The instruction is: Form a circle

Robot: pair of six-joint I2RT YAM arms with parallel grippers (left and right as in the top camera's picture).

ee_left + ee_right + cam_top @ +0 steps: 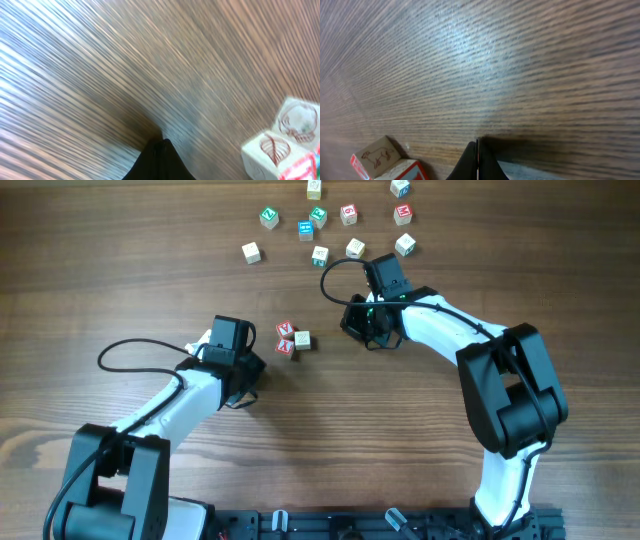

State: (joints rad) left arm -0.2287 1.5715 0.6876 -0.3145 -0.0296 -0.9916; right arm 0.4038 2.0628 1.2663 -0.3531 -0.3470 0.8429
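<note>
The circle (290,340) is a tight group of three tiny wooden cubes at the table's middle: two red-printed cubes (285,331) and one pale cube (302,340). My left gripper (252,370) is shut and empty, pointing down at the wood just left of the group. In the left wrist view its tip (162,143) touches bare table, with the cubes (287,140) at the lower right. My right gripper (356,322) is shut and empty, a short way right of the group. In the right wrist view its tip (477,145) is on the wood and the cubes (380,157) lie at the lower left.
A looser spread of several mixed-colour cubes (320,254) lies across the far side of the table, from a pale one (251,252) on the left to a green-printed one (405,245) on the right. The right arm's cable (335,268) loops just below them.
</note>
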